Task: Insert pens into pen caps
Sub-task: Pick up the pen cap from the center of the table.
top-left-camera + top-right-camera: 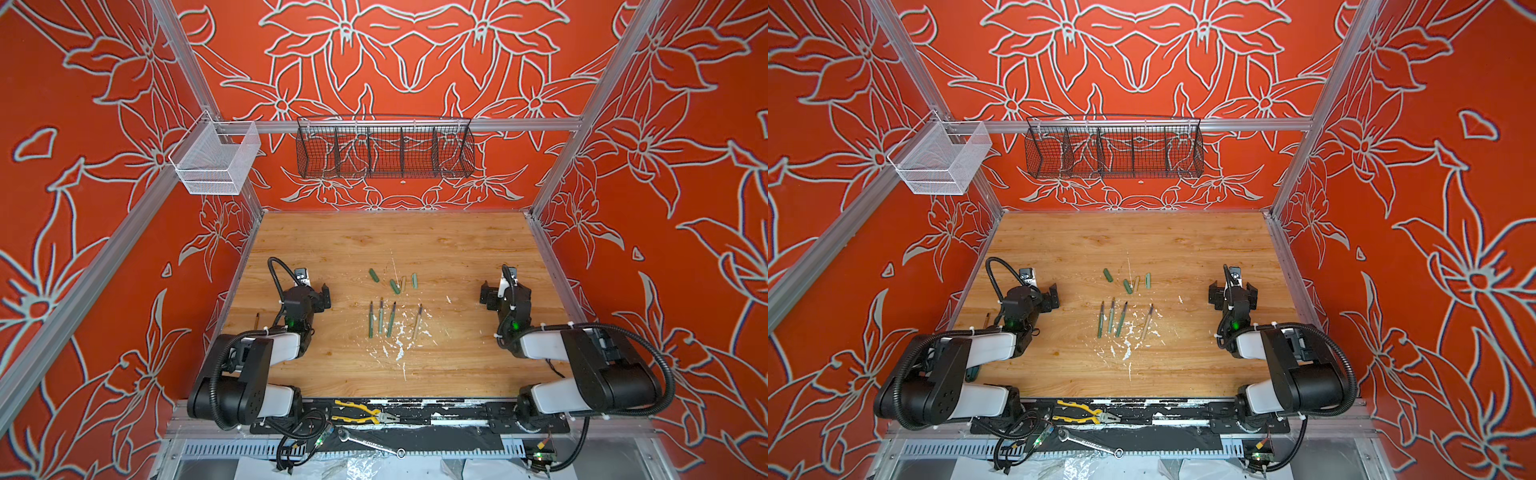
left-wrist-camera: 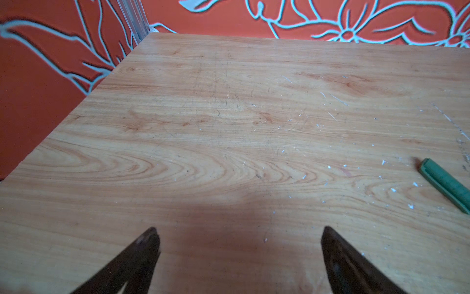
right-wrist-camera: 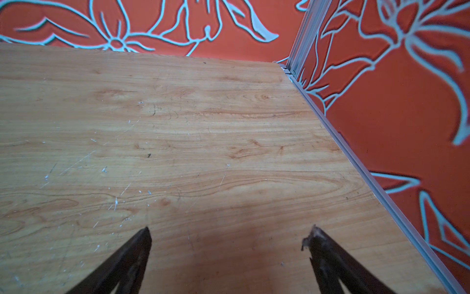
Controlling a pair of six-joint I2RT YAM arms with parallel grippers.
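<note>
- Step in hand: the very start, we judge. No pen is capped and nothing is held.
- left gripper [image 2: 239, 234]: dark fingers spread wide, empty, over bare wood near the table's left edge.
- right gripper [image 3: 230, 234]: same, spread wide and empty, near the right edge.
- Pens lie flat mid-way across the light wooden table [image 1: 374, 237], a bit toward the near edge, roughly parallel, dark pointed tips toward the far edge.
- From the left-edge side: thin dark green pen [image 1: 370, 325], pale green pen [image 1: 380, 316], mid green pen [image 1: 391, 320]. The tan pen [image 1: 417, 322] lies apart, toward the right edge.
- Caps lie loose just beyond the pen tips: stubby round-ended dark green cap [image 1: 374, 275], mid green cap [image 1: 395, 286], tan cap [image 1: 402, 283], pale green cap [image 1: 414, 280].
- The mid green and tan caps lie close together; we can't tell if they touch.
- All eight look like smooth plastic, likely to roll.
- White flecks [image 1: 399, 353] litter the wood around the pens.
- Next move, our guess: one gripper pinches a pen mid-shaft, the other takes the matching cap. Then tip to open end, pushed along the axis.
- We can't tell which end of any cap is open.
</note>
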